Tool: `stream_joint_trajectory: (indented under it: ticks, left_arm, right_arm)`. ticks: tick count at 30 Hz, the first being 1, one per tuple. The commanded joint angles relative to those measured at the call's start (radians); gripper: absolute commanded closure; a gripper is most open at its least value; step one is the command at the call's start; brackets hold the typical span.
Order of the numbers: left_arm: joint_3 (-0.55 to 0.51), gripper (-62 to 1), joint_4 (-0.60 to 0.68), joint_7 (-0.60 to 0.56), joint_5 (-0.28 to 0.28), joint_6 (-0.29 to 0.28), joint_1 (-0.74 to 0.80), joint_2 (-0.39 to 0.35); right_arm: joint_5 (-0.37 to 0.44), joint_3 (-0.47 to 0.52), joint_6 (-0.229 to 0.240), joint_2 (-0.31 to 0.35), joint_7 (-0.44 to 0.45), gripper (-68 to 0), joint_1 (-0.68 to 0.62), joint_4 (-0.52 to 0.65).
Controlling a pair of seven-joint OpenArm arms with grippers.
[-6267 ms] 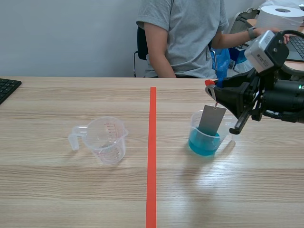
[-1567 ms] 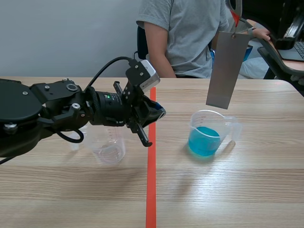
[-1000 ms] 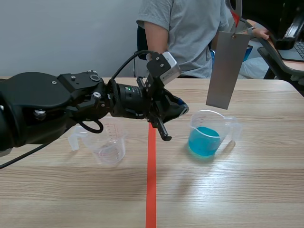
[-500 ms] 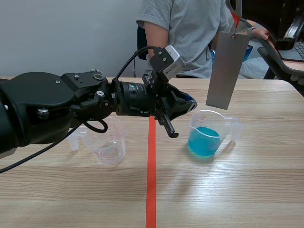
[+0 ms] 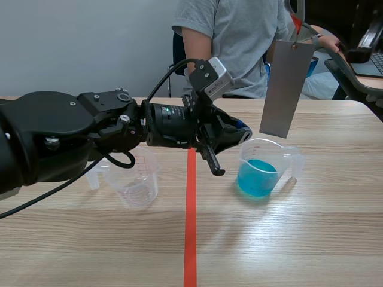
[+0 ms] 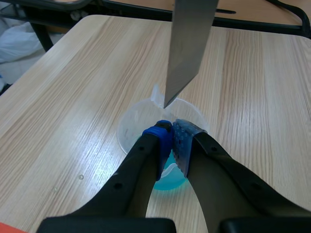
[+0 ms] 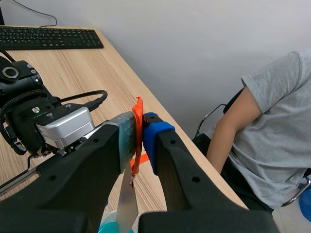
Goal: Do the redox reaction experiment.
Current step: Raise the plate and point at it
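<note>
A clear cup of blue liquid (image 5: 262, 170) stands right of the tape line. High above it hangs a grey metal strip (image 5: 287, 88) on an orange tag (image 5: 295, 24), with my right gripper (image 5: 297, 12) shut on the tag (image 7: 138, 127); the strip (image 7: 127, 204) dangles below the fingers. My left arm crosses the middle from the left. Its gripper (image 5: 240, 133) is shut on nothing, just left of the cup's rim. In the left wrist view the fingertips (image 6: 172, 132) meet over the cup (image 6: 136, 119), and the strip's (image 6: 189, 48) lower corner hangs just ahead of them.
An empty clear measuring cup (image 5: 134, 179) sits left of the orange-red line (image 5: 190, 227), partly behind my left arm. A person (image 5: 230, 45) sits across the table. A keyboard (image 7: 48, 38) lies on the far left of the table.
The right gripper lifted the strip out of the blue liquid and holds it high. My left arm came in from the left and moved right, up to the blue cup.
</note>
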Motion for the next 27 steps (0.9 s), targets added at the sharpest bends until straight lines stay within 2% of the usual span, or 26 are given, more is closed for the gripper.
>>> stream_joint_trajectory:
  ticks: [1,27]
  left_arm:
    - [-0.013,-4.0,0.022,-0.013,-0.011,0.001,-0.015,0.016]
    - [-0.014,-4.0,0.022,-0.021,-0.010,0.002,-0.009,-0.002]
  right_arm:
    - [0.012,0.014,0.006,0.016,0.014,-1.5,0.015,0.006]
    - [0.012,0.014,0.006,0.016,0.014,-1.5,0.015,0.006]
